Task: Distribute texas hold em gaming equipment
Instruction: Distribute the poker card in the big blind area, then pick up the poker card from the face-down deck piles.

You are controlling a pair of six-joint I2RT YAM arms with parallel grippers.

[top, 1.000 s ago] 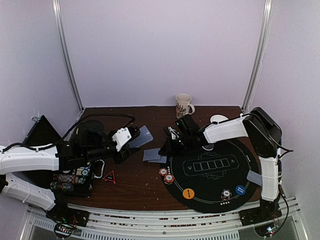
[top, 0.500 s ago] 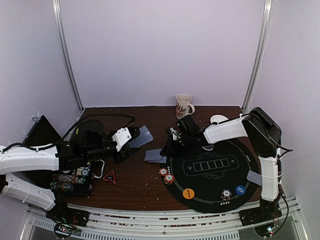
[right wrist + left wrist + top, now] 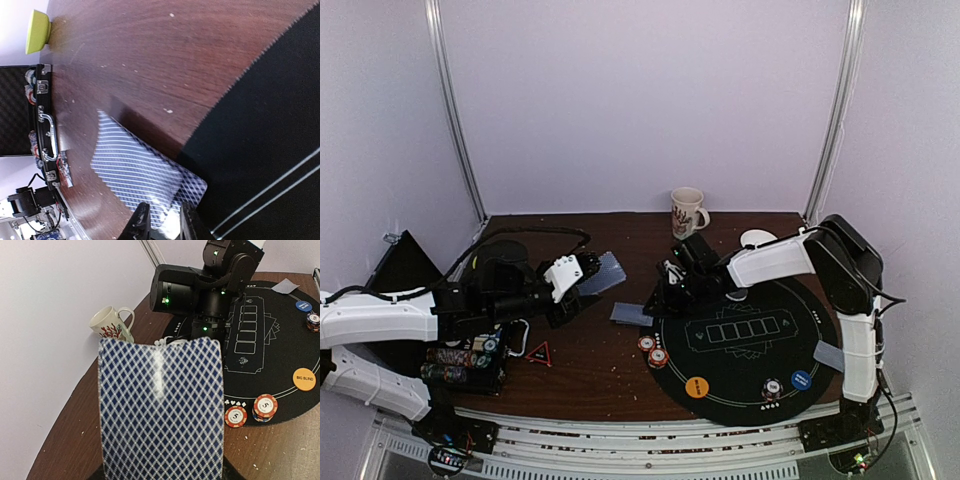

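Left pincer, pinching blue-backed cards; right pincer, slightly spread over two overlapping cards lying at the mat's left edge on the table.

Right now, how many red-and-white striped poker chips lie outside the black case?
3: one red-and-white striped poker chip and a second chip side by side at the left edge of the round black mat, a third chip beside the blue round button. Stacks may hide more.

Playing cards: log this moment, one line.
left gripper: shut on held card | right gripper: open at table cards | table cards lie at poker mat edge
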